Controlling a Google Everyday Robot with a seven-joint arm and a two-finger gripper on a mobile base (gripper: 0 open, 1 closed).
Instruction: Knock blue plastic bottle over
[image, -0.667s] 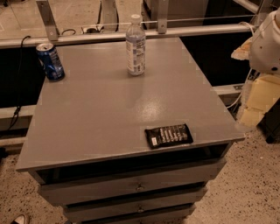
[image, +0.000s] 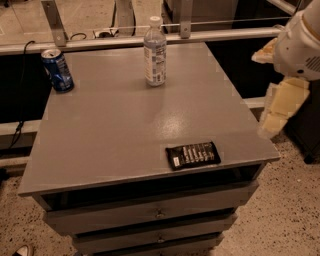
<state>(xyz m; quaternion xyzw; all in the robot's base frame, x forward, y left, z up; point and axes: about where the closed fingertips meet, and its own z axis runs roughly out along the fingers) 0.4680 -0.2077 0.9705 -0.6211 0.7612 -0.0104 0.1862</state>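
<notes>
Bottle (image: 155, 52) stood upright near the far edge of the table (image: 115, 135). Can (image: 57, 70) stood at the far-left corner, well apart from it. Black packet (image: 193, 155) lay flat near the front edge. Gripper (image: 276, 116) hung beyond the right edge; it was open.

- I'm counting one blue plastic bottle (image: 155, 52), and it's standing alone at the back of the top.
- One soda can (image: 58, 70) is sitting at the far left corner, so that's two drink containers.
- One dark flat packet (image: 193, 154) is lying near the front edge.
- One grey cabinet (image: 115, 135) is carrying all three items.
- Two drawer knobs are showing on its front: one upper (image: 159, 214), one lower (image: 160, 239).
- One robot arm (image: 300, 47) is showing at the right, and its one gripper (image: 275, 117) is hanging just off the cabinet's right edge.
</notes>
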